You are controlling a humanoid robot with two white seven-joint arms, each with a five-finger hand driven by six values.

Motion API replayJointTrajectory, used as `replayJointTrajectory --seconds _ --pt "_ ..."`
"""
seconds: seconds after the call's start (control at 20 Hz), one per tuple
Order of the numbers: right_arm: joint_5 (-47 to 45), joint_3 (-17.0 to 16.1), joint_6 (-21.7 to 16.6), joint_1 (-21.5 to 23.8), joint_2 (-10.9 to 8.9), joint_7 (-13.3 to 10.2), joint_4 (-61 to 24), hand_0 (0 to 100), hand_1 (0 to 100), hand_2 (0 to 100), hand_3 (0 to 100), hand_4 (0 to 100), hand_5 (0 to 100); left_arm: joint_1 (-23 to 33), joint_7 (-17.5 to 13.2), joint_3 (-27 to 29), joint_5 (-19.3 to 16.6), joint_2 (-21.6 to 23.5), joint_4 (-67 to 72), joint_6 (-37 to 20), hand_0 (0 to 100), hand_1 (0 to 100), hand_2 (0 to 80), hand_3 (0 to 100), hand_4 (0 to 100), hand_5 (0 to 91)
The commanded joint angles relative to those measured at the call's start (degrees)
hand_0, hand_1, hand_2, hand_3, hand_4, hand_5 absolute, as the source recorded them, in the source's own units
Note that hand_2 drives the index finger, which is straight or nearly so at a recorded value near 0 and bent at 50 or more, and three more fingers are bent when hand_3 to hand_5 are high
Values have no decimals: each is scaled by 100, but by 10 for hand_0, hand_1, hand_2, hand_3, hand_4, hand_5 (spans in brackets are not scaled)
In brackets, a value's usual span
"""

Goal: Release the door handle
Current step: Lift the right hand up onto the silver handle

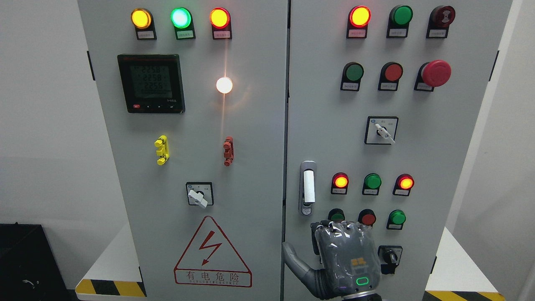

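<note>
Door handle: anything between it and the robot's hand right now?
Nothing visible. The hand sits below the door handle, apart from it, back of the hand toward the camera. Only bare cabinet door panel shows in the gap between them; the pushbuttons lie to the right of that path.

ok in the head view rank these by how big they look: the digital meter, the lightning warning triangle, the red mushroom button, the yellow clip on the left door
1. lightning warning triangle, largest
2. digital meter
3. red mushroom button
4. yellow clip, smallest, about half the size of the button

All sit on the same cabinet front, so distance hardly distorts this.
</note>
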Motion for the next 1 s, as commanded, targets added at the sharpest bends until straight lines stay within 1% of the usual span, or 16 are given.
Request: replayJointTrajectory --seconds 0.0,0.25,0.5,0.95 --pt "30 -7 100 -308 -3 1 274 256 198 983 1000 1000 1000 97 1 0 -7 0 0 -5 120 556 0 0 0 0" --pt "39 -7 223 -484 -12 27 353 251 246 986 1000 1000 1000 97 1 0 -7 0 0 -5 120 556 0 0 0 0" --pt "39 -7 504 -721 -29 37 511 242 276 986 1000 1000 1000 97 1 0 -7 0 0 -5 120 556 0 0 0 0" --pt "145 -7 513 -880 -38 37 581 257 283 995 1000 1000 1000 97 1 0 2 0 0 -5 120 556 0 0 0 0"
